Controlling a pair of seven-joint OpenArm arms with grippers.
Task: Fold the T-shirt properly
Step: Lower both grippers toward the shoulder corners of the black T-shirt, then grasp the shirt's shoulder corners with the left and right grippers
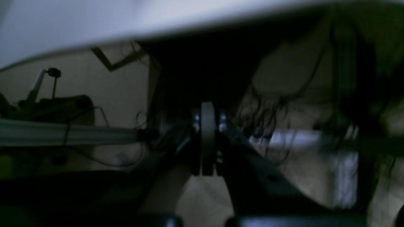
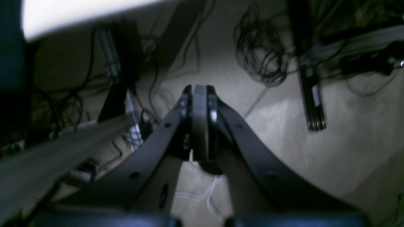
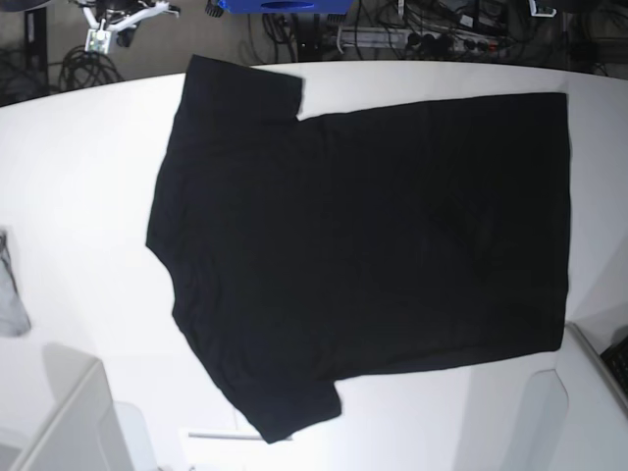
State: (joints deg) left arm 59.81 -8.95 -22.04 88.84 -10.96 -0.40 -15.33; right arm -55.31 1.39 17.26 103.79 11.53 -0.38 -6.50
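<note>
From the base view I see the T-shirt [image 3: 363, 255] spread flat and unfolded across the white table [image 3: 78, 167], plain black side up, collar end toward 9 o'clock, hem toward 3 o'clock, one sleeve pointing to 12 and the other to 6. No fold has been made, so I judge the whole job is still ahead: sleeves in, then the body doubled over.

My right gripper shows at the top-left edge of the base view. My left gripper [image 1: 207, 138] is clenched on nothing, its jaws pressed together, and its camera looks under the table edge at floor and cables. My right gripper [image 2: 199, 123] is likewise closed and empty, hanging over bare floor with a coil of cable [image 2: 260, 60] at about 1 o'clock.

Both wrist views are dim and blurred. A small grey cloth [image 3: 10, 294] is cut off at the 9 o'clock edge. I cannot tell whether the shirt's underside carries a print.
</note>
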